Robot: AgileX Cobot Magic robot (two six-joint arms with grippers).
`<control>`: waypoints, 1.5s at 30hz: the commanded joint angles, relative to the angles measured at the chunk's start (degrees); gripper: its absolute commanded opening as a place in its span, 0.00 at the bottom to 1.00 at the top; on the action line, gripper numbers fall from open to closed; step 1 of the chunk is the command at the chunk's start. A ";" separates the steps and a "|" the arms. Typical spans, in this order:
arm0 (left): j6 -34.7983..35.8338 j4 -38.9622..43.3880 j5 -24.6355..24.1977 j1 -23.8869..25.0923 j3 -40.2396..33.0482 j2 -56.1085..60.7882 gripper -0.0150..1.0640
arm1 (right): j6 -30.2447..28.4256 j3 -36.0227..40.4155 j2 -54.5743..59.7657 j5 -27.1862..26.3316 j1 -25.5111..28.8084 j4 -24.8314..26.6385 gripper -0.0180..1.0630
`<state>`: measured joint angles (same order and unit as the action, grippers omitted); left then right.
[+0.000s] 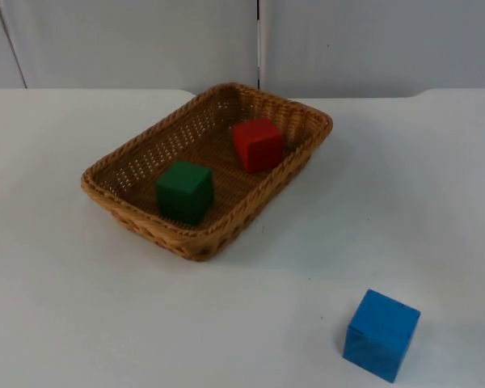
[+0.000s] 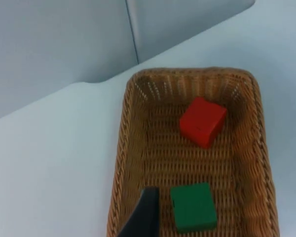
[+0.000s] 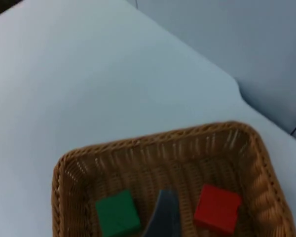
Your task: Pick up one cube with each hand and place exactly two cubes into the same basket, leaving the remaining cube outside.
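Observation:
A woven wicker basket (image 1: 145,139) stands at the table's middle, turned at an angle. Inside it sit a green cube (image 1: 184,191) at the near end and a red cube (image 1: 257,144) at the far end, apart from each other. A blue cube (image 1: 381,334) rests on the bare table at the front right, well outside the basket. My left gripper (image 2: 145,217) hangs high above the table, short of the basket. My right gripper (image 3: 164,217) hovers high over the table, off to the basket's side.
The white table (image 1: 81,307) spreads wide around the basket. A grey partition wall (image 1: 145,40) closes off its far edge.

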<state>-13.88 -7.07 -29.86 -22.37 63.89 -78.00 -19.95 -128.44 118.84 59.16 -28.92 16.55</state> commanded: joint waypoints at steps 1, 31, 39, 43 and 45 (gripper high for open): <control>0.44 0.16 -0.46 -0.18 -0.63 0.75 0.81 | 0.03 1.06 -0.49 0.57 -0.32 0.67 0.65; 3.86 0.08 2.78 -0.18 -16.74 14.48 0.81 | -3.60 33.71 -13.12 -15.44 -0.32 3.31 0.65; 4.01 -1.47 0.51 -0.18 -18.59 19.26 0.81 | -3.60 46.99 -21.75 -22.26 -0.32 3.31 0.65; 4.05 -1.62 -1.56 -0.18 -19.53 22.28 0.81 | -3.60 52.85 -26.11 -24.71 -0.32 3.31 0.65; 4.05 -1.48 -3.06 -0.18 -19.53 25.00 0.81 | -3.60 57.28 -29.28 -25.92 -0.32 3.31 0.65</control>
<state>-10.36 -7.82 -31.71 -22.37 44.60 -55.51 -23.14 -73.83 92.02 34.98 -28.97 19.50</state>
